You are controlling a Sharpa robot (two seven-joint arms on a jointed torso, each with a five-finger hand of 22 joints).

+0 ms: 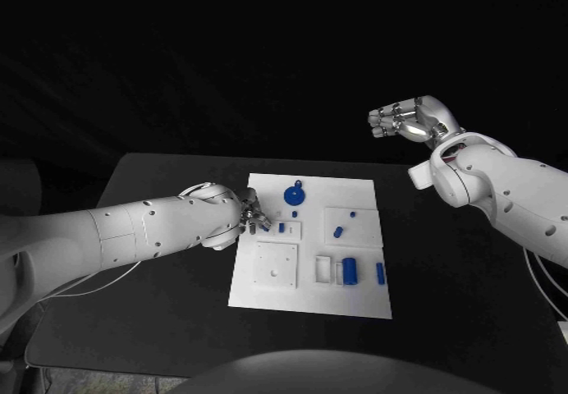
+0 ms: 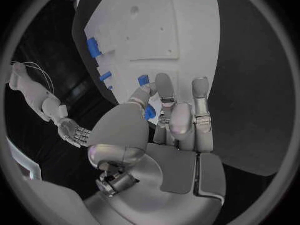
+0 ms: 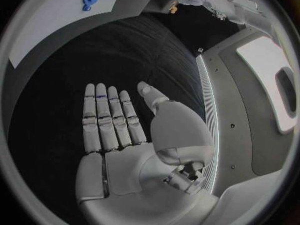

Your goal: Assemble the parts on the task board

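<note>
Black table: left hand (image 1: pixel 243 215) fingers pinch a blue part (image 2: pixel 149 113); right hand (image 1: pixel 409 119) fingers straight, empty.

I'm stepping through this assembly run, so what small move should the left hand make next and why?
Probably opening its fingers to let the part go. The left hand sits at the task board's left edge, and the left wrist view shows its fingertips closed around a small blue part. The right hand hovers far off, holding nothing.
</note>
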